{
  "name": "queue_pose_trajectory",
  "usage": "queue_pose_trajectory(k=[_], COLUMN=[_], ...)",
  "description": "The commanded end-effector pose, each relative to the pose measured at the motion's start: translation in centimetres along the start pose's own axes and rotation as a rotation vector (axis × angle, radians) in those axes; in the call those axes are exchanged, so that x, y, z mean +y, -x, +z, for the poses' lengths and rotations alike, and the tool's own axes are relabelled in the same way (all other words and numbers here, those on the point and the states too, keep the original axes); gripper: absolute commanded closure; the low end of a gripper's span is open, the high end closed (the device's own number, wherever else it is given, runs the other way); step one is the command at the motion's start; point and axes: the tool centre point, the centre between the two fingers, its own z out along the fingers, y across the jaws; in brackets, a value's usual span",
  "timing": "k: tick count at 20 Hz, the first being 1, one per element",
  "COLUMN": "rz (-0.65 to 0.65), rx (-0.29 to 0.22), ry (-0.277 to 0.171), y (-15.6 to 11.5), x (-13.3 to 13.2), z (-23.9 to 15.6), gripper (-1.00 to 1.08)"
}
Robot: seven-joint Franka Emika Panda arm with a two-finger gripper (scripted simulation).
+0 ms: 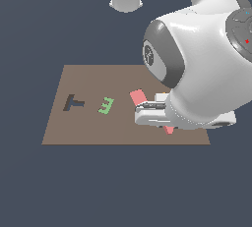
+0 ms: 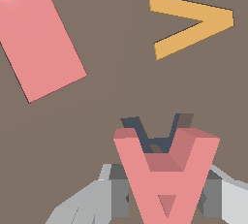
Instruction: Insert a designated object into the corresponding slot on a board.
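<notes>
**Red letter A held in the tool above its dark recess**

Seen from the wrist, the tool [image 2: 167, 196] is clenched on the salmon-red letter A [image 2: 167, 174], its grey fingers [image 2: 118, 191] pressing the block from either side. Just beyond the block's two legs, parts of the dark A-shaped slot [image 2: 154, 138] show in the brown board [image 2: 111, 102]; the block covers the rest of the recess. Whether the block is touching the board or held clear of it cannot be told. Two other pieces lie flat on the board in this view: a plain salmon-red rectangle [image 2: 41, 41], turned at an angle, and an orange V-shaped piece [image 2: 193, 24], the two well apart from each other.

The exterior view tells less about the grasp and more about the layout. The white arm [image 1: 206, 69] fills the exterior view's right and hides the fingers, the slot and the orange piece; only a small red corner of the letter A [image 1: 169, 129] peeks out beneath the tool [image 1: 165, 123]. The red rectangle [image 1: 138, 96] lies just beside the tool body. Toward the exterior view's left sit a green letter E [image 1: 106, 105] and, beyond it, a dark T-shaped recess [image 1: 73, 102], neither visible from the wrist. The board [image 1: 88, 127] rests on a dark blue-grey floor [image 1: 123, 186].
</notes>
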Motion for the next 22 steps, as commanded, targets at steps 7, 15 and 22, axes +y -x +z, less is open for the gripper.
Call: queue_pose_trajectory(k=[7,15,22], rz=[-0.065,-0.065,-0.065], rx=[0.0,-0.001,-0.001], ry=[0.0,-0.001,-0.001], y=[-0.6,-0.6,-0.6], x=[0.6,0.5,0.5], z=[0.0,1.0,1.0], gripper=[1.08,-0.92,-0.92])
